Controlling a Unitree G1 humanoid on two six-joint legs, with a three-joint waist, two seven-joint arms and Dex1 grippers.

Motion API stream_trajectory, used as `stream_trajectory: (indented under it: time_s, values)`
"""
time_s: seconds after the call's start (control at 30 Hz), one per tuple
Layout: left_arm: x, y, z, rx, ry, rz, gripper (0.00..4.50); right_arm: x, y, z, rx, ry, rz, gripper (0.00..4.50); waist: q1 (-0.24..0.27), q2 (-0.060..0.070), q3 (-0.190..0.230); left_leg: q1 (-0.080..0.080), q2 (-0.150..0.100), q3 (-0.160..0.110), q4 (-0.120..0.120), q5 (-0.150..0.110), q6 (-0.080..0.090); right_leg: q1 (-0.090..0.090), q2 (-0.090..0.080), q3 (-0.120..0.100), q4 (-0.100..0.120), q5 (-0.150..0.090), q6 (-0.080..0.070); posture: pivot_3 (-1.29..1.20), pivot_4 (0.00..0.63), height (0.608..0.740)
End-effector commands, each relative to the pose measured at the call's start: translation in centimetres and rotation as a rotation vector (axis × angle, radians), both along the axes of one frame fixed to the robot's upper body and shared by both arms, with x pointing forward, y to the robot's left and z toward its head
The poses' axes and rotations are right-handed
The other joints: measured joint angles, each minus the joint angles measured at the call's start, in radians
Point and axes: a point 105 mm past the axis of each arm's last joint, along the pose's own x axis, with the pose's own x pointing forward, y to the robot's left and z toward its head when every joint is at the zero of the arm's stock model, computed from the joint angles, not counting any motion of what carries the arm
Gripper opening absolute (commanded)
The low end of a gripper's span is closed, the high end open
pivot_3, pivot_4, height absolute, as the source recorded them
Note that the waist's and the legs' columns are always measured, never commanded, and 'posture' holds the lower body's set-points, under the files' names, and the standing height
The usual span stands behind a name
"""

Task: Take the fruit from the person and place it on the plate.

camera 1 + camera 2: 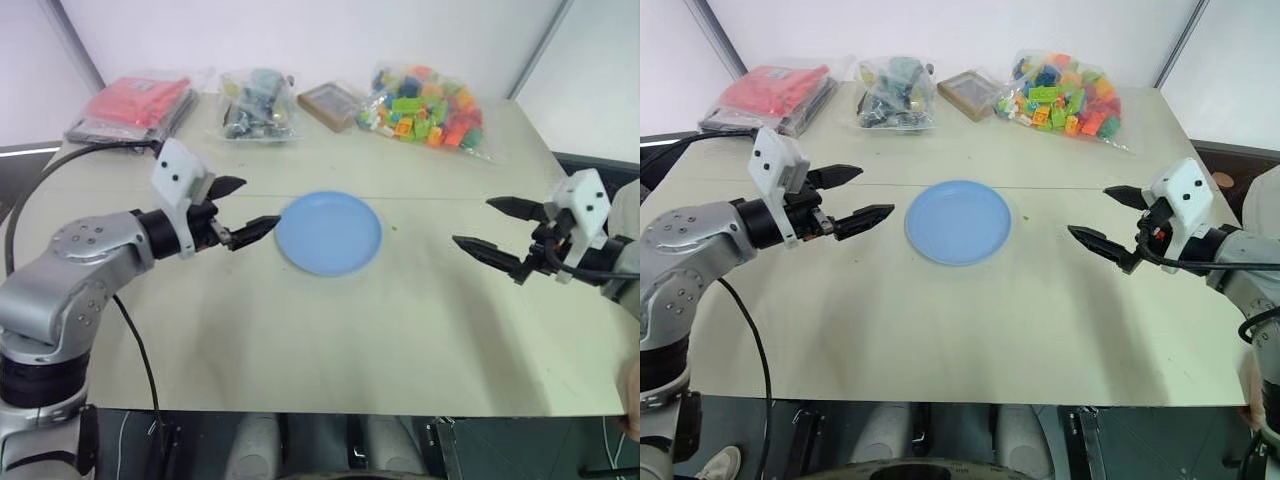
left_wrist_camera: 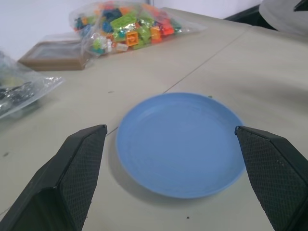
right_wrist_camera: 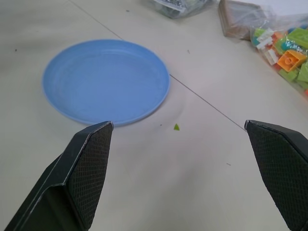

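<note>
Both arms over the bench [image 1: 330, 340]. Left end effector [image 1: 245, 206] fingers spread wide, nothing between them. Right end effector [image 1: 492, 228] also spread apart, nothing gripped. Light-blue plate [image 1: 329, 232] lies flat between the two, just past the left fingertips, bare. Beyond the plate at the far edge: bag of coloured toy blocks [image 1: 425, 110], small brown box [image 1: 330, 105], clear bag of dark parts [image 1: 257, 104], red packet [image 1: 138, 102].

Person [image 1: 630, 400] cropped at edge (perhaps a hand).
</note>
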Motion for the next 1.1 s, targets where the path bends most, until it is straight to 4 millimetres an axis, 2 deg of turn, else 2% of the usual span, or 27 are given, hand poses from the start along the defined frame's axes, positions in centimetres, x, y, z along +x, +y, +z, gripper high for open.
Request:
stream_trajectory:
  time_s: [0.03, 1.1]
  values:
    - [-0.1, 0.4, 1.0, -0.007, -0.054, 0.014, 4.46, -0.4, 0.4, 1.6, 0.012, -0.056, 0.020, 4.50, 0.000, 0.000, 0.000, 0.000, 0.000, 0.000, 0.000, 0.000, 0.000, 0.000, 0.000, 0.000, 0.000, 0.000, 0.000, 0.00, 0.150, 0.731]
    - [-0.3, -0.7, 1.4, -0.048, -0.056, -0.025, 4.46, -0.5, 0.6, 1.3, 0.021, -0.050, 0.018, 4.50, 0.000, 0.000, 0.000, 0.000, 0.000, 0.000, 0.000, 0.000, 0.000, 0.000, 0.000, 0.000, 0.000, 0.000, 0.000, 0.00, 0.150, 0.731]
